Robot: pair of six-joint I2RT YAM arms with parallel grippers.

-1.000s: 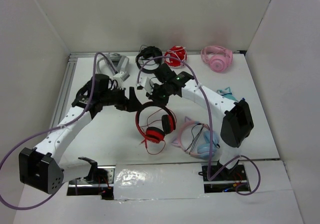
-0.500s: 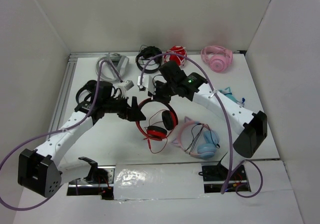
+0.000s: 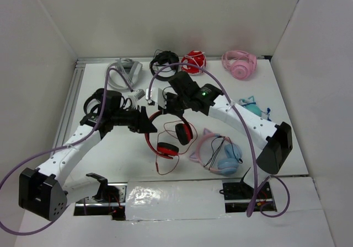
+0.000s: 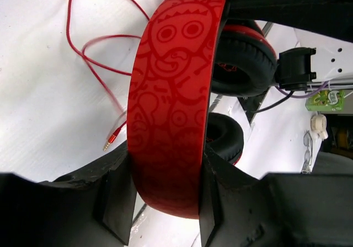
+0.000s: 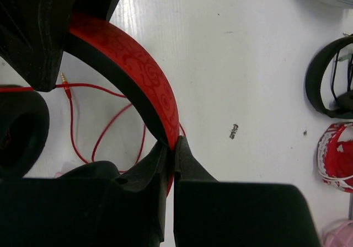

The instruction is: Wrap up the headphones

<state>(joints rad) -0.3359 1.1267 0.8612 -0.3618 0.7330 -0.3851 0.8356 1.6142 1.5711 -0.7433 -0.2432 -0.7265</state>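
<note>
Overhead, the headphones (image 3: 168,137) are at the table's centre, the red band arching toward ten o'clock and both black-padded cups toward five o'clock. The left wrist view shows the doodle print on the band, the left gripper (image 4: 165,189) clamped across its width, and the gold-tipped plug (image 4: 109,143) of the loose red cable (image 4: 67,21) on the table. The right wrist view shows the right gripper (image 5: 170,150) pinched on the band's thin edge, probably near its crown.
</note>
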